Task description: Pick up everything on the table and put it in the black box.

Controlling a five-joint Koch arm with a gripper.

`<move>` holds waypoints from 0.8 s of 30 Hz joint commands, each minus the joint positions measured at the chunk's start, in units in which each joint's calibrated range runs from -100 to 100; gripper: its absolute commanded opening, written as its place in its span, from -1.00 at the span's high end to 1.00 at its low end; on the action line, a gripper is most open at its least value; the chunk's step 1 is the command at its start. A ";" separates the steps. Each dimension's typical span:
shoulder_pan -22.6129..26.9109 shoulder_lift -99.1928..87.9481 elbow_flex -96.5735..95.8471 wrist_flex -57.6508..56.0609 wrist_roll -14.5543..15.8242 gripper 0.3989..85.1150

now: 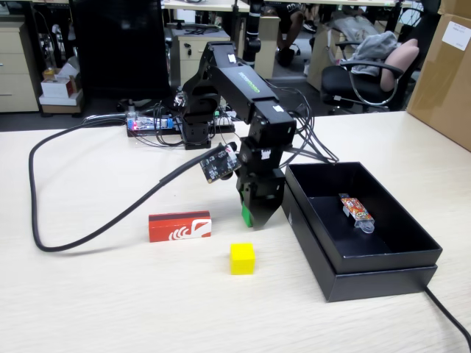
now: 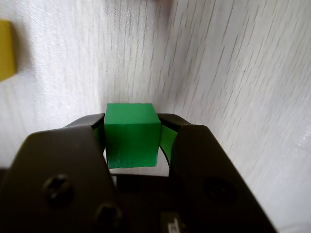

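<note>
The yellow cube (image 1: 242,258) sits nearest the fixed camera, on the table (image 1: 110,294), not picked up yet. Left of it the red pack (image 1: 179,226) also waits. In the middle, the claw (image 1: 254,218) squeezes the green cube (image 2: 132,134) just above the wood. On the right, the black box (image 1: 383,276) holds only an orange packet (image 1: 355,209). All three things are still left to do.

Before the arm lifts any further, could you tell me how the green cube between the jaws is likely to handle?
The green cube looks rigid: its edges stay crisp between the jaws. Its faces are flat, so it should sit squarely rather than roll. The slightly glossy surface hints it could slip if the grip loosens.
</note>
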 commanded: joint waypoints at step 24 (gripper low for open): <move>9.47 -42.90 3.07 -2.39 -2.00 0.95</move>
